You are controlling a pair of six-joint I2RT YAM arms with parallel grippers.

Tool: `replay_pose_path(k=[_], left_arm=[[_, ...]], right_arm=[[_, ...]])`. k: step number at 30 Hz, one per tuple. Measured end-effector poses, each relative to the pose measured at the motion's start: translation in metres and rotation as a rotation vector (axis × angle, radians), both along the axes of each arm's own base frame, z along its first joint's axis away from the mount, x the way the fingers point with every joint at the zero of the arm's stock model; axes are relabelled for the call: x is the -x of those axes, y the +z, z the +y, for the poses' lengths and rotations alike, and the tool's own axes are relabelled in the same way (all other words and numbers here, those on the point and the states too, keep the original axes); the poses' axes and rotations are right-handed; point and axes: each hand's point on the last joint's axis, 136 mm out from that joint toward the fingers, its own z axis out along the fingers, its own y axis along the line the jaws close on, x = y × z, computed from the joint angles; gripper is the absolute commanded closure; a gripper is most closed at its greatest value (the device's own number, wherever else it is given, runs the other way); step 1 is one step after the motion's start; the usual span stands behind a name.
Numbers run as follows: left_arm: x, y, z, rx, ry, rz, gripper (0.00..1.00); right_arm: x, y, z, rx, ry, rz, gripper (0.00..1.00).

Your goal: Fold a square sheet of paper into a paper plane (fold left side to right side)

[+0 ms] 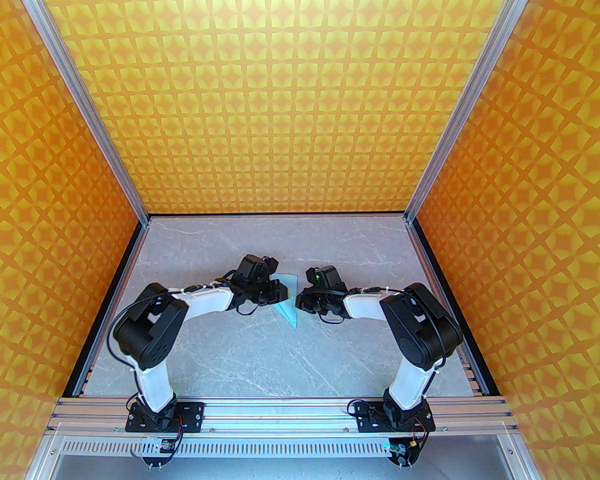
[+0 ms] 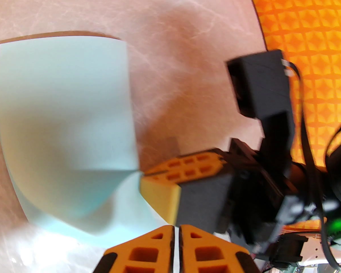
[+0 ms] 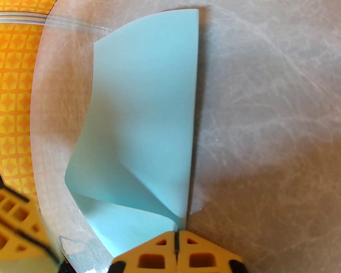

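Right end effector (image 3: 176, 233), closed together, tips at the folded corner of the square sheet of paper (image 3: 147, 109), frame lower centre, probably pinning the crease. Left end effector (image 2: 176, 229): slit-wide, grip unclear.

We see the paper (image 3: 142, 109) lying on the table (image 1: 220, 358), between the left gripper (image 2: 176, 237) and the right gripper (image 3: 176, 237). The tips of the right gripper touch one corner of the paper, and there a flap lifts off the table. The rest of the paper runs ahead of those tips and to their left. From the left gripper, the paper lies ahead and to the left. The right gripper sits just ahead of it.
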Motion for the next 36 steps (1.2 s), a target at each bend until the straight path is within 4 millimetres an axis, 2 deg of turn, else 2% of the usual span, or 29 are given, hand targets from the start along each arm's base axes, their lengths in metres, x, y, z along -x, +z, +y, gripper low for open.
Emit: replay_pose_path(k=[4, 12, 21, 33, 36], left_arm=[[-0.001, -0.011, -0.001, -0.016, -0.002, 0.02, 0.89], [0.002, -0.016, 0.001, -0.031, -0.004, 0.036, 0.89], [0.011, -0.047, 0.013, -0.11, 0.014, 0.11, 0.89], [0.012, -0.049, 0.014, -0.115, 0.016, 0.112, 0.89], [0.011, -0.049, 0.014, -0.114, 0.017, 0.112, 0.89]], right_arm=[[0.0, 0.0, 0.0, 0.0, 0.0, 0.0, 1.0], [0.0, 0.0, 0.0, 0.0, 0.0, 0.0, 1.0], [0.0, 0.0, 0.0, 0.0, 0.0, 0.0, 1.0], [0.0, 0.0, 0.0, 0.0, 0.0, 0.0, 1.0], [0.001, 0.001, 0.0, 0.002, 0.0, 0.0, 0.81]])
